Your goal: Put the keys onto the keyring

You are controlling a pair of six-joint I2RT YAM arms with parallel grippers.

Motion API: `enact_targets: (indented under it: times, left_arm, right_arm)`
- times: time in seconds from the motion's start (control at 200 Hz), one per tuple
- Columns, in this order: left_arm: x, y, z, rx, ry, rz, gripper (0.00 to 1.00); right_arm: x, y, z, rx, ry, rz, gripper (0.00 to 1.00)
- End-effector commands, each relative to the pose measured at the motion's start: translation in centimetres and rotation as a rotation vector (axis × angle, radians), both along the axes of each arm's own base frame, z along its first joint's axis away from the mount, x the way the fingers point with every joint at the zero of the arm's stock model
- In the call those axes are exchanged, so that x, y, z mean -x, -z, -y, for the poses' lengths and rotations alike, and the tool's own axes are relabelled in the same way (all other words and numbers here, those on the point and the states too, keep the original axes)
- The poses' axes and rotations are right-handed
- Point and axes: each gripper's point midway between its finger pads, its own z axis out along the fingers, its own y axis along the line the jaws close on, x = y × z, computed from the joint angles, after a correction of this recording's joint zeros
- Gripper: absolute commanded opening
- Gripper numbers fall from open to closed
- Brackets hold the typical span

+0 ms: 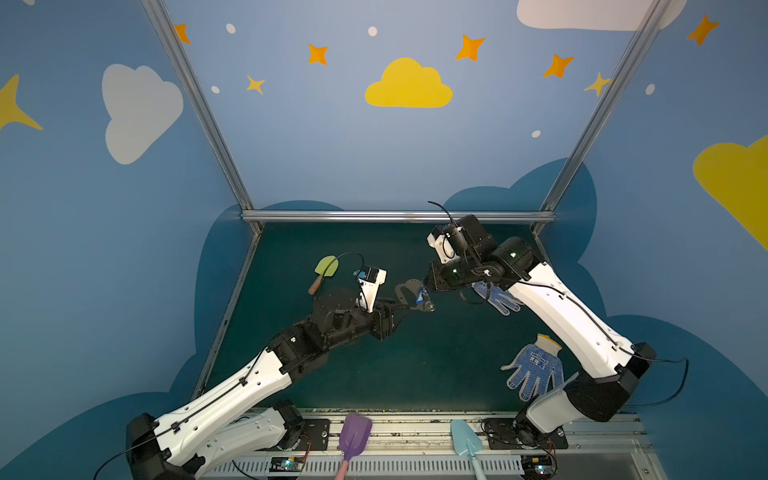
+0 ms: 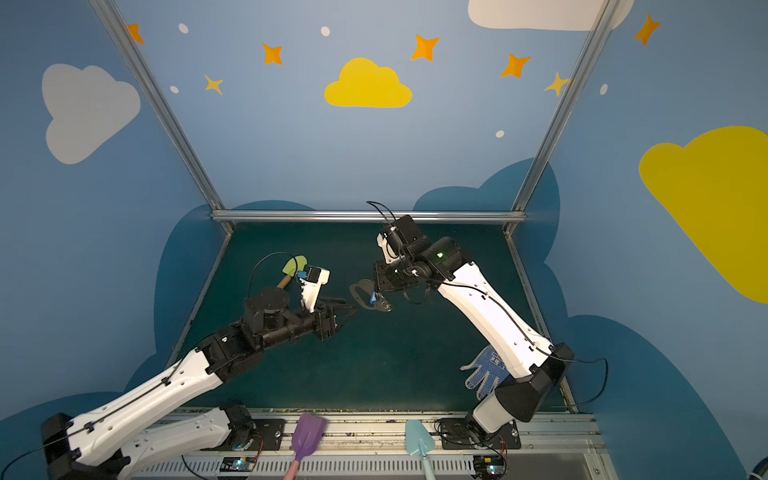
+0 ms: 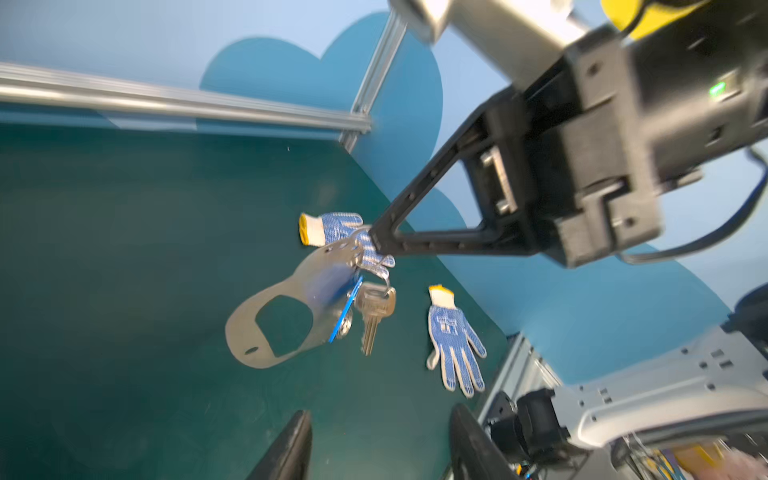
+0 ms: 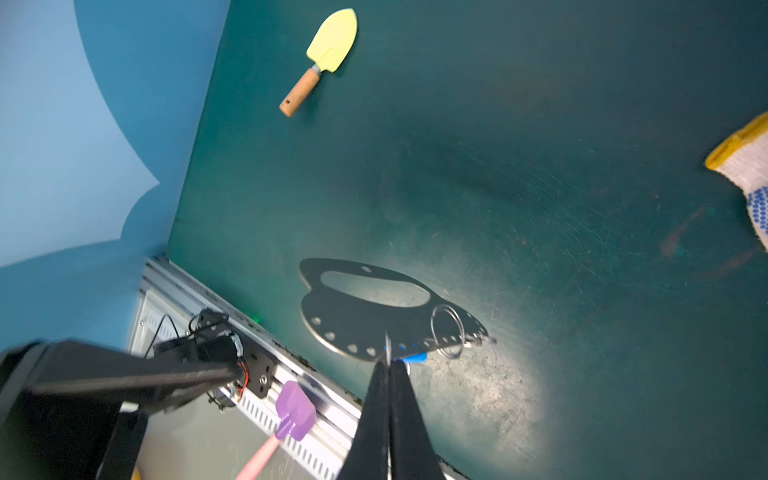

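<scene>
The keyring [image 1: 402, 289] [image 2: 360, 289] is a flat grey plate with an oval cutout, held tilted above the green mat. My right gripper [image 1: 424, 287] [image 4: 388, 362] is shut on a thin metal ring at the plate's holed edge [image 4: 345, 324]. The keys [image 3: 374, 309] and their blue tag [image 3: 344, 313] [image 4: 415, 357] hang at that same edge, just below the right gripper [image 3: 376, 243]. Whether their ring passes through a hole I cannot tell. My left gripper [image 2: 347, 305] [image 3: 382, 411] is open and empty, a short way from the keyring [image 3: 245, 328].
Two dotted work gloves [image 1: 496, 297] [image 1: 534, 368] lie on the right of the mat, partly under the right arm. A green trowel [image 1: 324, 270] lies behind the left wrist. A purple scoop [image 1: 353, 436] and a pale blue trowel [image 1: 467, 440] rest on the front rail.
</scene>
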Motion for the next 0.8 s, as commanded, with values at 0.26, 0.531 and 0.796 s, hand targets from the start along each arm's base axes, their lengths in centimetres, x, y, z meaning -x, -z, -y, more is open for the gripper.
enact_targets:
  times: [0.26,0.531,0.796]
  left_arm:
    - [-2.9,1.0,1.8,0.002,-0.193,0.169,0.59]
    - [-3.9,0.0,3.5,-0.064,-0.224,0.273,0.61]
    - [-5.2,0.2,3.2,-0.113,-0.296,0.264,0.63]
  right_arm:
    - [-0.2,-1.8,-0.2,-0.168,0.099,-0.009,0.0]
    - [0.0,-1.8,-0.7,-0.196,0.086,-0.023,0.0]
    - [0.1,-2.3,-1.1,-0.223,0.069,-0.015,0.0]
